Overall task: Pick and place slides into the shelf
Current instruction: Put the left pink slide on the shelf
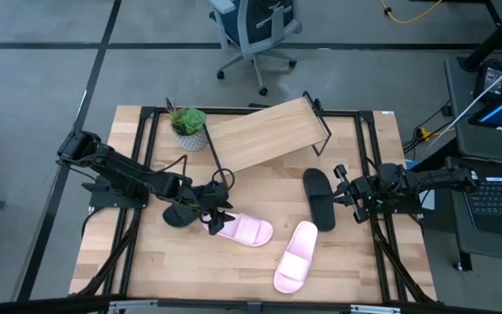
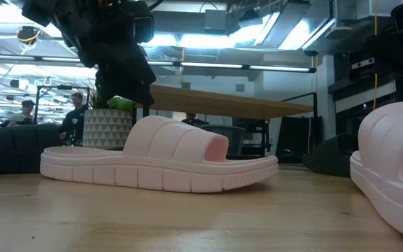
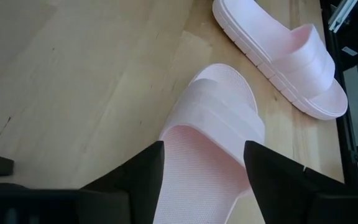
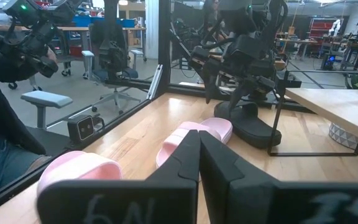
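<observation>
A pale pink slide (image 1: 247,230) lies flat on its sole at the table's middle and also shows in the low view (image 2: 166,159). My left gripper (image 1: 213,215) is open above it. A second pink slide (image 1: 295,255) lies nearer the front. One black slide (image 1: 179,213) lies under my left arm, and another (image 1: 319,198) lies right of centre. My right gripper (image 1: 342,187) is shut and empty just right of that black slide. The slanted wood shelf (image 1: 264,133) stands at the back. My left gripper's open fingers (image 3: 143,169) hover above the pink slide, coming slanting down from the table's left. They do not touch it. The slide lies flat on the table.
A small potted plant (image 1: 188,127) stands left of the shelf. The shelf's black wire frame (image 1: 219,166) reaches down close to my left gripper. An office chair (image 1: 255,30) stands beyond the far edge. People show in the room behind.
</observation>
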Action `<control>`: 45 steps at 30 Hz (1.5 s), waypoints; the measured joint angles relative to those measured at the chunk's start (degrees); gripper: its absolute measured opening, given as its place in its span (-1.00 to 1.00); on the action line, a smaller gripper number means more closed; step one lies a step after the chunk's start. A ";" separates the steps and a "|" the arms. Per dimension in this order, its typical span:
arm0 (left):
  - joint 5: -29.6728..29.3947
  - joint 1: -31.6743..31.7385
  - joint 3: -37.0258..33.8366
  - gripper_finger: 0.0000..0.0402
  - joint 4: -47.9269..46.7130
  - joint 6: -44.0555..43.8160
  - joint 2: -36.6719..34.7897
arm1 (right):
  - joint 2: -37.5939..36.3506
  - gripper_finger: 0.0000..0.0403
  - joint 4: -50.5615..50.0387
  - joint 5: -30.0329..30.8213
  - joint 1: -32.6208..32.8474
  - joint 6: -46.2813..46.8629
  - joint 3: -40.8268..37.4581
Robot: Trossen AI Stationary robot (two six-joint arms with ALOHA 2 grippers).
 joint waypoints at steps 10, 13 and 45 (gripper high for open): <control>-0.01 0.04 0.00 0.06 0.37 -0.10 0.00 | 0.00 -0.95 0.00 0.02 0.00 -0.02 0.00; 0.01 0.04 0.00 0.06 0.42 -0.66 0.11 | 0.00 -0.95 0.00 0.01 0.00 -0.02 0.00; 4.59 0.17 -0.04 0.06 7.12 -18.89 9.44 | 0.02 -0.95 -0.02 0.02 0.00 -0.22 -0.01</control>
